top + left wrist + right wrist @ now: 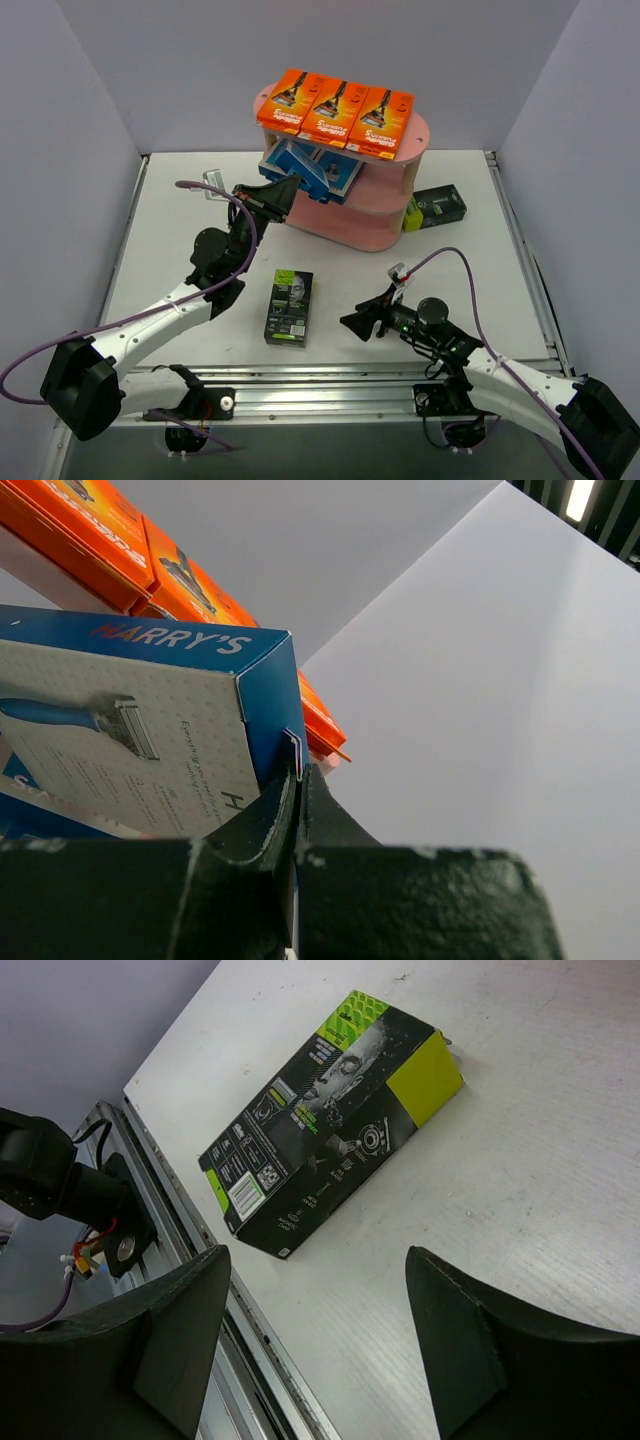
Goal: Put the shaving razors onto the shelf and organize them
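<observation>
Top external view: three orange razor packs [335,108] sit on top of the pink shelf [365,232]. Your left claw [290,186] is clamped on a blue Harry's pack [288,165] at the middle board. Your right claw [355,322] hangs apart. Left to shelve: one black-and-green pack [289,306] on the worktop [180,260], another black pack [436,208] beside the shelf.

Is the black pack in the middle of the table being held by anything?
No, the black pack lies flat on the table, and the right gripper stands open short of it.
</observation>
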Tool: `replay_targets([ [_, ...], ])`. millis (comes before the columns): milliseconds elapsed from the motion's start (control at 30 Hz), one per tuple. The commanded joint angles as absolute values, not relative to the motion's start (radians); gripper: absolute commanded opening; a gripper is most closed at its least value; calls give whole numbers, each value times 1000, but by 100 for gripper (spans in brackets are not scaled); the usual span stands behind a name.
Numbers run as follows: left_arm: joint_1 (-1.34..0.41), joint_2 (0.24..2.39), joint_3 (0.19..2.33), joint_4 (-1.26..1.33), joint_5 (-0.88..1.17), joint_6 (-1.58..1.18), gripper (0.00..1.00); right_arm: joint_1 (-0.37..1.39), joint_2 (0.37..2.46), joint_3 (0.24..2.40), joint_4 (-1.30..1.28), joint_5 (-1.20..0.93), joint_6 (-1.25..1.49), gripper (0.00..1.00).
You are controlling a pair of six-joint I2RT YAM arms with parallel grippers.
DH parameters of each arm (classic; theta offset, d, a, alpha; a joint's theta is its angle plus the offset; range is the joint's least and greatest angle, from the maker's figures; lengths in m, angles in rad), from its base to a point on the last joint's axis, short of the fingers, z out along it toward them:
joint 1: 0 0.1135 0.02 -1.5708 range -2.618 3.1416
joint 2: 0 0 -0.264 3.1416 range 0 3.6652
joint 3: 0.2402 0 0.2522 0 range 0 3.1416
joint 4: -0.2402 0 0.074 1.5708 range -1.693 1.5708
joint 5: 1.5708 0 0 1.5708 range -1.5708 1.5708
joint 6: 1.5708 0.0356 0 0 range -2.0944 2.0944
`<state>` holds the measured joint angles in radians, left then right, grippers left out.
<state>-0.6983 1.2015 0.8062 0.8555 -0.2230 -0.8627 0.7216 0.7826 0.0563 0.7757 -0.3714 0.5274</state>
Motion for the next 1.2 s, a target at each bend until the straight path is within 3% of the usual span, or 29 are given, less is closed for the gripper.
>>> replay_targets([
  [0,-696,1207,807,1026,-193,-882,2,729,787,54,850,-390,523,66],
  [600,-696,1178,693,1074,-248,-922,2,729,815,52,874,-402,525,66],
  [1167,-696,1134,649,945,-319,-968,2,729,825,52,885,-403,528,66],
])
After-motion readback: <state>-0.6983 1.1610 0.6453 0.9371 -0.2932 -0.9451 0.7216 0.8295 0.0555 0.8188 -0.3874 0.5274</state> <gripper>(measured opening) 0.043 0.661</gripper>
